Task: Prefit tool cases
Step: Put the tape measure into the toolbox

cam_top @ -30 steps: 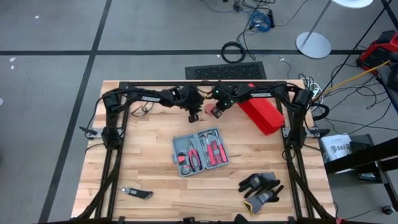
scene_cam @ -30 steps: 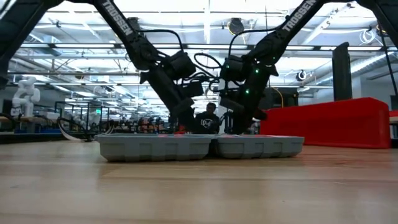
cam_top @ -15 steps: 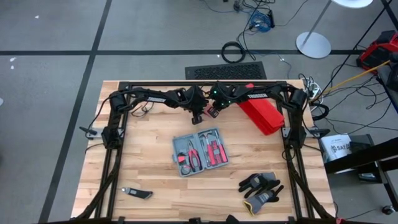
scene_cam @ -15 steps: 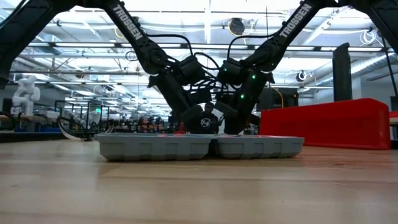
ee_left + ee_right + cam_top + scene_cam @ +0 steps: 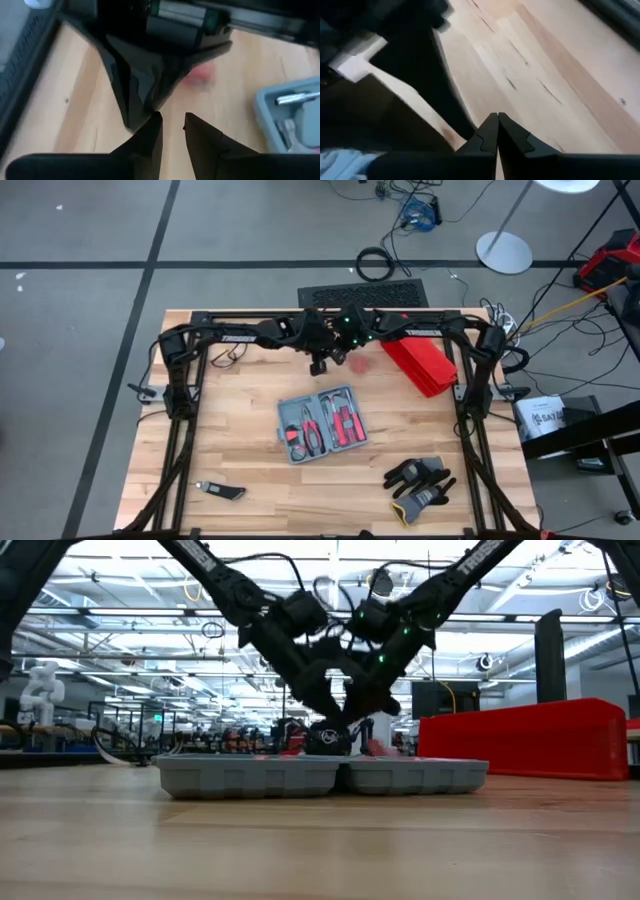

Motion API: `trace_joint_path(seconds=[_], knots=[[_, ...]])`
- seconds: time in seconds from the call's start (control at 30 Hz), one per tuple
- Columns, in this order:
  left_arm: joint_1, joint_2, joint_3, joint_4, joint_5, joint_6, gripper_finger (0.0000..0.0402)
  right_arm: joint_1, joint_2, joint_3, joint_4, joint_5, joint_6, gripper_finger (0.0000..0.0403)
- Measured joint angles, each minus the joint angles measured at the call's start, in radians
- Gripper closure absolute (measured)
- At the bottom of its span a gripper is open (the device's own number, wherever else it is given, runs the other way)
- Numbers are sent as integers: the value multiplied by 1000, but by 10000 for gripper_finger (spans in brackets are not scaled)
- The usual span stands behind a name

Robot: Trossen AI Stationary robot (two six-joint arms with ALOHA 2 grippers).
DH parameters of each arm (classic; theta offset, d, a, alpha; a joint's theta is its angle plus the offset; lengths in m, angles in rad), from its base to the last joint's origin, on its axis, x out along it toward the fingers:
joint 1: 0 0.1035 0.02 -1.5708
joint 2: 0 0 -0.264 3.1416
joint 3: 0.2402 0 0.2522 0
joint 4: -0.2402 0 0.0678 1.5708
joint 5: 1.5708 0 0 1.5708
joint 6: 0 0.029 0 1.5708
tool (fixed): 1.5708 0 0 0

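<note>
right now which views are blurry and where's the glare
Left wrist view: the near arm and a pink smear on the wood are motion-blurred, the tool case softer. Right wrist view: the dark shapes streak. Low view: bright ceiling lights backlight both arms. High view: evenly lit.

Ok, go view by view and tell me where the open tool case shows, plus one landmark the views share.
High view: the tool case lies open at the table's middle, nearer than both grippers.
Low view: it spans the centre as a low grey slab, lying flat on the table.
Left wrist view: only a grey corner at the picture's right edge.
Right wrist view: not in it.
Shared landmark: the red bin, also in the low view.
</note>
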Motion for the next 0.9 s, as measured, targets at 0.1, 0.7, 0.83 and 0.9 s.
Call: trace_joint_path(seconds=[0.1, 0.7, 0.83, 0.9], knots=[[-9, -33, 0, -7, 8, 10, 316, 8, -22, 2, 2, -22, -10, 403], [-16, -234, 0, -254, -356, 118, 316, 109, -301, -56, -457, 335, -97, 397], [22, -363, 0, -269, -396, 122, 316, 100, -292, -123, -459, 336, -122, 367], [40, -433, 0, -268, -396, 117, 316, 92, -292, -146, -443, 338, -125, 346]])
